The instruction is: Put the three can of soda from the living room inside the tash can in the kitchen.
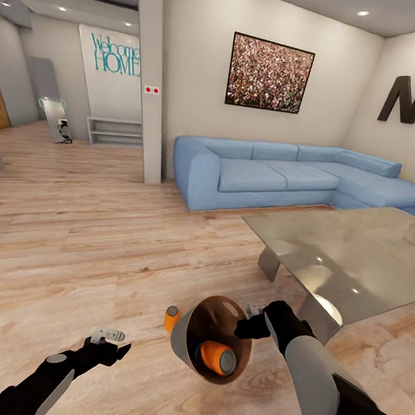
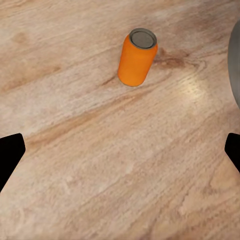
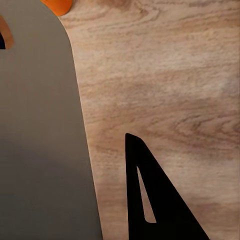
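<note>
The trash can [image 1: 180, 343] hangs tilted just above the wood floor, its brown inside facing me, and my right gripper [image 1: 252, 323] is shut on its rim. One orange soda can [image 1: 216, 358] lies inside it. A second orange soda can [image 1: 171, 317] stands upright on the floor just left of the bin; it is also ahead of my left gripper [image 2: 120, 155] as the orange can [image 2: 136, 57]. That left gripper [image 1: 109, 340] is open and holds nothing. The bin's grey wall [image 3: 40, 140] lies beside my right finger [image 3: 160, 210]. The blue can is out of view.
A glass-topped low table [image 1: 359, 247] stands close on the right, behind the right arm. The long blue sofa [image 1: 290, 176] runs along the far wall under a dark letter N [image 1: 409, 96]. A pillar [image 1: 149, 75] rises at the back left. Open plank floor [image 1: 67, 228] stretches to the left.
</note>
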Motion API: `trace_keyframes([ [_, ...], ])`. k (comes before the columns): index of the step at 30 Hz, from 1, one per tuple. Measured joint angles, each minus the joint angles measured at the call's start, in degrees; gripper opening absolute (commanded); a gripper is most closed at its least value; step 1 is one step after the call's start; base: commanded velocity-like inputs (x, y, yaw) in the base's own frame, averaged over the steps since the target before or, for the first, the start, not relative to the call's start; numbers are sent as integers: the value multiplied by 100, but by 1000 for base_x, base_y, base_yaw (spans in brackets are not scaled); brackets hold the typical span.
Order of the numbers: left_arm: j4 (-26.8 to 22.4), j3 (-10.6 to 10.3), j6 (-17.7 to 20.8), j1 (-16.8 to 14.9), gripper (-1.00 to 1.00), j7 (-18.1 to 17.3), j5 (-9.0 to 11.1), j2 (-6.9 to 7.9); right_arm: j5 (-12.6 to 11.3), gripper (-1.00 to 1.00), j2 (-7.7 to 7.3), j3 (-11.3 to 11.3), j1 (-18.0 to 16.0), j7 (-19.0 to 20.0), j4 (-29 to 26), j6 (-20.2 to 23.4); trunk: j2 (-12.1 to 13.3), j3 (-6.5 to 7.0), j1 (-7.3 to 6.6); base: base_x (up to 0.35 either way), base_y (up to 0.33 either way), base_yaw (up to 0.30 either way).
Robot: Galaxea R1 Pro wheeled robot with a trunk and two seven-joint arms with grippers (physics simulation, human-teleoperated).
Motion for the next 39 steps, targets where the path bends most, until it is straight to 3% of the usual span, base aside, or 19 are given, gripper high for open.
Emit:
trace_keyframes([
  [8, 6, -8, 4, 0, 100, 0, -2, -8, 13, -100, 3, 1, 1, 0, 1, 108, -9, -155, 19, 0, 0, 0],
  [22, 1, 2, 1, 0, 100, 8, -2, -6, 4, -100, 3, -2, -1, 0, -8, 164, -9, -155, 18, 0, 0, 0],
  [39, 37, -24, 87, 0, 100, 26, -10, -35, 21, -100, 6, 9, -5, 0, -7, 367, 13, 188, -26, 0, 0, 0],
])
